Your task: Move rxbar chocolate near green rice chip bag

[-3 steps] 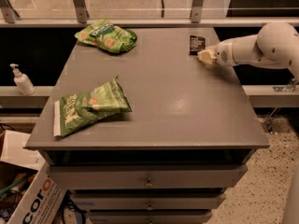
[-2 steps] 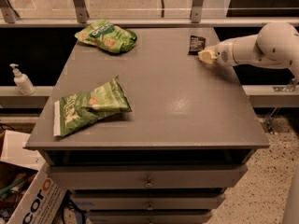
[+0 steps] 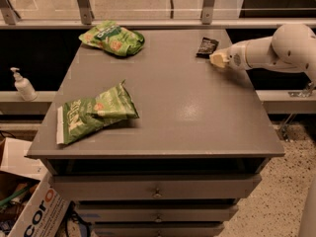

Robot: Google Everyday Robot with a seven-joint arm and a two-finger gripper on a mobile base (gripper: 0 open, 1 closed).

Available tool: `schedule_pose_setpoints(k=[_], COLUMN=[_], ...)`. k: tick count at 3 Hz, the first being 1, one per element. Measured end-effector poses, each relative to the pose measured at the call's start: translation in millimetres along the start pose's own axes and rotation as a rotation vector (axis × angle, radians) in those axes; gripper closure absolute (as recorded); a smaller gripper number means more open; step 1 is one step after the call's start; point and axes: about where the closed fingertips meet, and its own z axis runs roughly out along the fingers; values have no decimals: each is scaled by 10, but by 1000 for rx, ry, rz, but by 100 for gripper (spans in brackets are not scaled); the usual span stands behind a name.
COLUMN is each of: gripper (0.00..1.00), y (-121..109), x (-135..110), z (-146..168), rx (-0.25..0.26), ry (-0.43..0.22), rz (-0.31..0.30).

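The rxbar chocolate (image 3: 207, 46) is a small dark flat bar lying near the far right edge of the grey table (image 3: 168, 117). The green rice chip bag (image 3: 112, 37) is puffy and bright green and lies at the far left of the table. My gripper (image 3: 217, 59) comes in from the right on a white arm, low over the table, just in front and to the right of the bar. It holds nothing.
A longer, flatter green bag (image 3: 94, 113) with a white end strip lies at the front left. A soap dispenser (image 3: 22, 85) stands on a ledge to the left. A cardboard box (image 3: 29, 211) sits on the floor at lower left. Drawers are below the tabletop.
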Motion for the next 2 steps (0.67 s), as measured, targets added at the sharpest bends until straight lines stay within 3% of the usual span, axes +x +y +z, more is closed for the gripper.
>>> schedule_pose_setpoints(k=[2], gripper=[100], y=[2], x=[-1], z=[2], rx=[-1], ry=[0], rz=[0])
